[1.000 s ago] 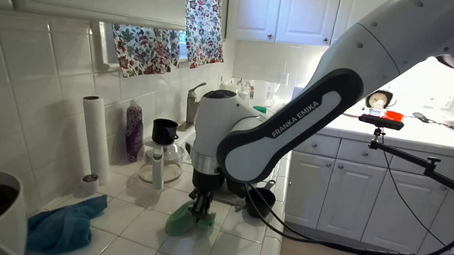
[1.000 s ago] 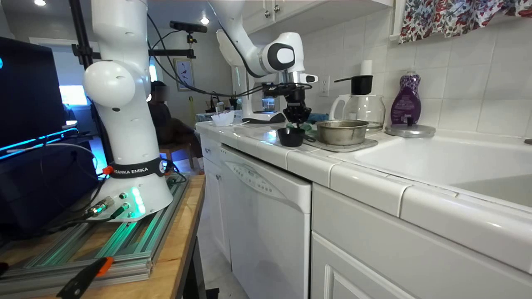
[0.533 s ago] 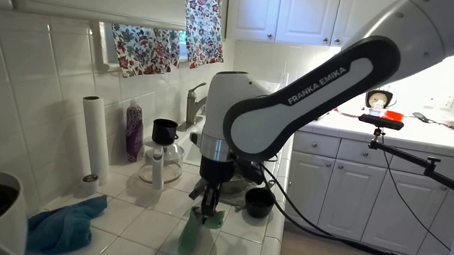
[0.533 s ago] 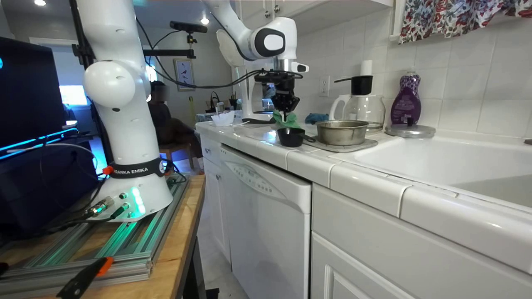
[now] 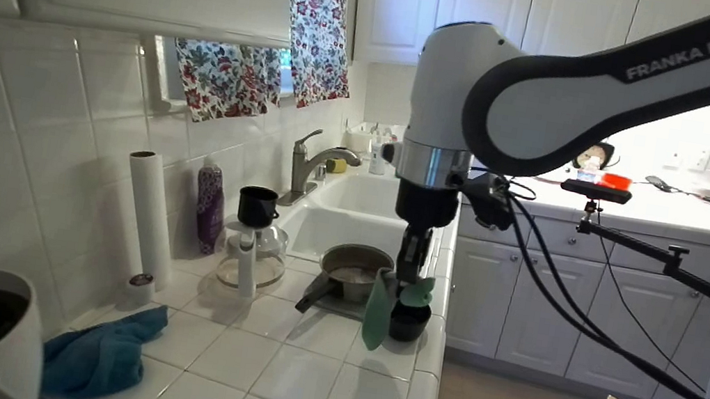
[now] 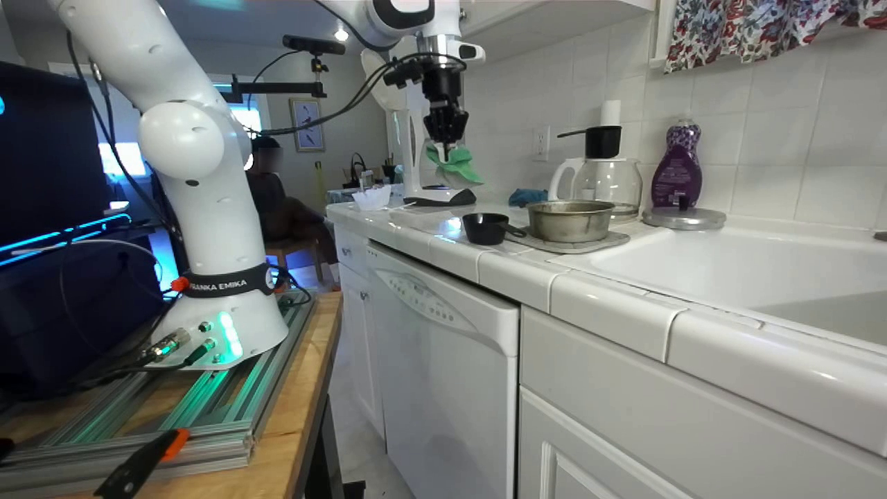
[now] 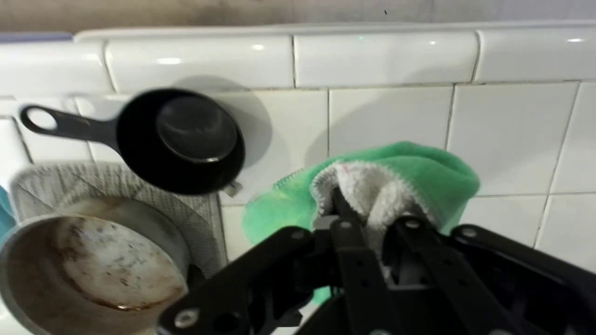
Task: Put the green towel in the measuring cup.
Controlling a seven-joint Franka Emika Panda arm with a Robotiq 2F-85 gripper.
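The green towel [image 5: 378,312] with a whitish underside is bunched in my gripper [image 5: 410,278]. In an exterior view the towel [image 6: 457,165] hangs well above the counter from the gripper [image 6: 447,144]. In the wrist view the fingers [image 7: 375,211] are closed on the towel [image 7: 419,172], whose folds hide the fingertips. The measuring cup is black with a handle. It stands upright on the tiles [image 6: 485,230], and the wrist view shows the cup [image 7: 181,139] with nothing in it, left of the towel. In an exterior view the towel partly covers the cup [image 5: 408,326].
A metal pot [image 6: 569,220] sits on a grey mat beside the cup; the pot [image 7: 116,265] also shows in the wrist view. A glass carafe [image 5: 262,256], a blue cloth [image 5: 100,351] and a sink [image 6: 762,263] are on the counter. The counter's front edge [image 7: 200,60] runs close by the cup.
The gripper has lifted the green towel off the counter and carried it up and towards the cup's side of the counter. The cup and pot have not moved.
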